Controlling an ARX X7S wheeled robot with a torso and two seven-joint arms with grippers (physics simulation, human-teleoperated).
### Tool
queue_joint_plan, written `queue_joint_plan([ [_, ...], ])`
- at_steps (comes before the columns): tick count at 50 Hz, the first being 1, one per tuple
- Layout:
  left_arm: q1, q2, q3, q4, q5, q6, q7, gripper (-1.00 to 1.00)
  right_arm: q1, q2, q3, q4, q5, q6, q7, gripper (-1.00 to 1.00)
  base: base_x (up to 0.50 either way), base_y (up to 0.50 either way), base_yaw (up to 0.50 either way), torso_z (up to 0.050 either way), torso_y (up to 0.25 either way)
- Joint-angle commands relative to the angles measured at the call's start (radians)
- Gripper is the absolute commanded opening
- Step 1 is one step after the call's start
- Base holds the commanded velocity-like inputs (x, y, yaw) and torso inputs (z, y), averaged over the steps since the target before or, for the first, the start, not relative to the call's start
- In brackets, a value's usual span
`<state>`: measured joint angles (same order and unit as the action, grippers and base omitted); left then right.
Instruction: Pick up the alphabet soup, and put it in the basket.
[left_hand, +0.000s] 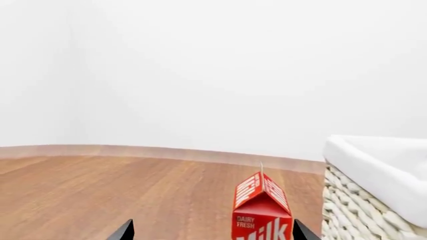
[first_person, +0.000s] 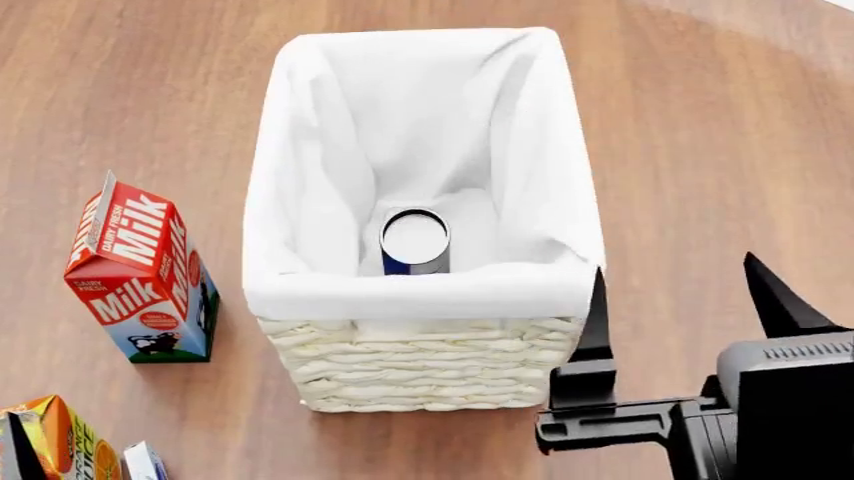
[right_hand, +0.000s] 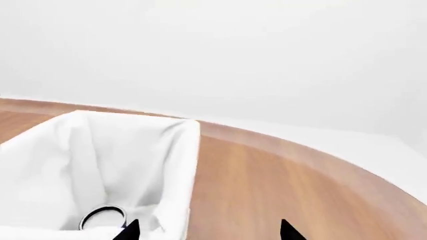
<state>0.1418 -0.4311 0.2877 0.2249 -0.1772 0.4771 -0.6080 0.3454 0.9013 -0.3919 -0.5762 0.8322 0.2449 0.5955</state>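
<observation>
Wicker, cream and coarsely woven, forms the tall rectangular basket (first_person: 424, 375) at the centre of the head view, its smooth white cloth lining folded over the rim. Black and angular, the right gripper (first_person: 681, 290) fills the lower right of the frame just outside the basket's corner, its two pointed fingers spread apart and holding nothing. At centre left stands a red gabled milk carton (first_person: 140, 270). Smallest, the alphabet soup (first_person: 415, 241), a cylinder with a silver-white top, stands upright inside the basket against its near wall, up and left of the gripper. Only the left gripper's (left_hand: 212, 231) separated black fingertips show, empty.
</observation>
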Motion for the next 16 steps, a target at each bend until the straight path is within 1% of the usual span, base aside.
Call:
queue_joint_plan([
  [1,0.004,-0.003,-0.006,0.006,0.0,-0.002,-0.008,1.0,-0.285,-0.035,0.027,0.102,-0.214,-0.318,-0.053,1.0,0.0,0.0,0.0,0.0,0.0],
  [4,0.006,-0.004,-0.006,0.012,0.007,-0.004,-0.011,1.0,-0.314,-0.072,0.017,0.136,-0.28,-0.371,-0.045,1.0,0.0,0.0,0.0,0.0,0.0],
  [7,0.01,-0.002,-0.008,0.015,0.022,-0.005,-0.019,1.0,-0.377,-0.106,0.018,0.154,-0.361,-0.475,-0.037,1.0,0.0,0.0,0.0,0.0,0.0],
  [10,0.016,-0.004,-0.012,0.022,0.027,0.0,-0.023,1.0,-0.413,-0.12,0.016,0.161,-0.401,-0.519,-0.029,1.0,0.0,0.0,0.0,0.0,0.0],
  [11,0.023,-0.002,-0.017,0.029,0.045,0.001,-0.034,1.0,-0.437,-0.133,0.018,0.17,-0.443,-0.563,-0.024,1.0,0.0,0.0,0.0,0.0,0.0],
  [14,0.032,-0.002,-0.017,0.039,0.059,0.005,-0.039,1.0,-0.458,-0.147,0.016,0.184,-0.471,-0.6,-0.021,1.0,0.0,0.0,0.0,0.0,0.0],
  [16,0.038,0.007,-0.022,0.048,0.111,-0.004,-0.06,1.0,-0.465,-0.158,0.007,0.208,-0.477,-0.637,-0.039,1.0,0.0,0.0,0.0,0.0,0.0],
])
